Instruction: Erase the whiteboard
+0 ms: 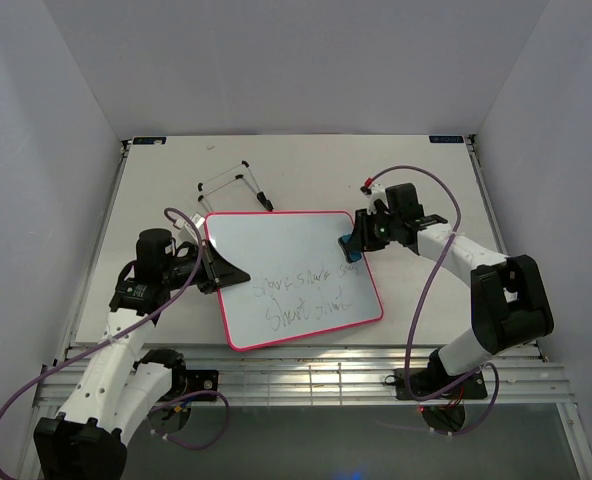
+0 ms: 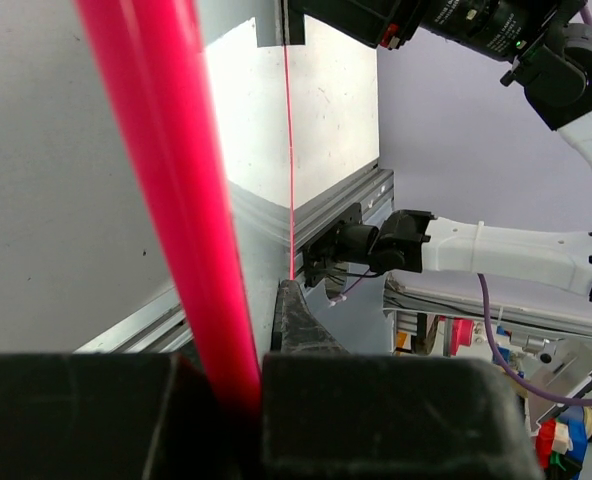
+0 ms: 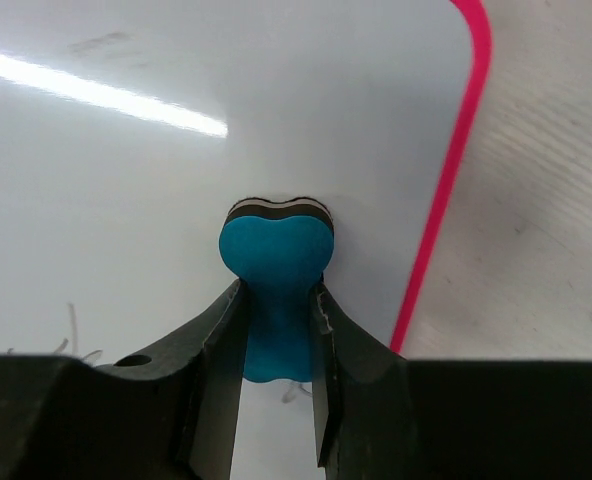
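The whiteboard [image 1: 286,260], white with a pink-red frame, lies tilted mid-table with dark handwriting across its near half. My left gripper [image 1: 224,270] is shut on the board's left edge; in the left wrist view the pink frame [image 2: 171,200] runs down between the black fingers. My right gripper [image 1: 354,248] is shut on a blue bone-shaped eraser [image 3: 275,290], which rests on the board's white surface [image 3: 126,180] near its right pink edge [image 3: 446,190]. Faint pen strokes show at the lower left of the right wrist view.
A small black-and-white wire stand [image 1: 238,185] lies on the table behind the board. The table's slotted aluminium front rail [image 1: 316,370] runs along the near edge. White enclosure walls stand left, right and behind.
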Tool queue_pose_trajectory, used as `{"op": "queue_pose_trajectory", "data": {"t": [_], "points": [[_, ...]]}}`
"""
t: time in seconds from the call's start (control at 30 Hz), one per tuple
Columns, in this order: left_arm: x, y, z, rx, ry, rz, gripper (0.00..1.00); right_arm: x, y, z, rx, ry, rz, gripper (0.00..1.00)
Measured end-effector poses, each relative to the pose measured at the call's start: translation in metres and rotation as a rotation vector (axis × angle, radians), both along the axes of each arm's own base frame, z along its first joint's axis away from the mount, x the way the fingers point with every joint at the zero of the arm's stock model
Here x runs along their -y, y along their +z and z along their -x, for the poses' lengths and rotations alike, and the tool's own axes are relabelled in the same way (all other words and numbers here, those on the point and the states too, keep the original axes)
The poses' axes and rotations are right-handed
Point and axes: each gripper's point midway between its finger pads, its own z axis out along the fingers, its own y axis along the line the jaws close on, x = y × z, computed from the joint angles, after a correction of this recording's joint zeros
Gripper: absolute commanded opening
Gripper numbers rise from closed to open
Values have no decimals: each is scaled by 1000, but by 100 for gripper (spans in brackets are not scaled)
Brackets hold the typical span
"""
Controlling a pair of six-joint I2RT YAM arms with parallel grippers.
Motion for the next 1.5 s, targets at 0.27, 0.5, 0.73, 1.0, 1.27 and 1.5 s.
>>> {"op": "queue_pose_trajectory", "data": {"t": [0.27,0.5,0.73,1.0,1.27,1.5], "points": [[0,2,-4,30,-2,-3,0,-3,12,-11,24,-22,-53,8],[1,3,-9,52,-3,-4,0,-1,12,-31,-6,-53,-22,8],[0,-1,-16,29,22,-4,0,-78,52,-22,89,94,-55,8],[1,-5,-19,60,0,-14,0,-200,123,89,227,380,-205,8],[5,1,-18,169,-60,-27,0,-207,126,139,212,385,-206,8],[4,-2,-17,163,-58,-27,0,-205,120,139,277,251,-110,8]]}}
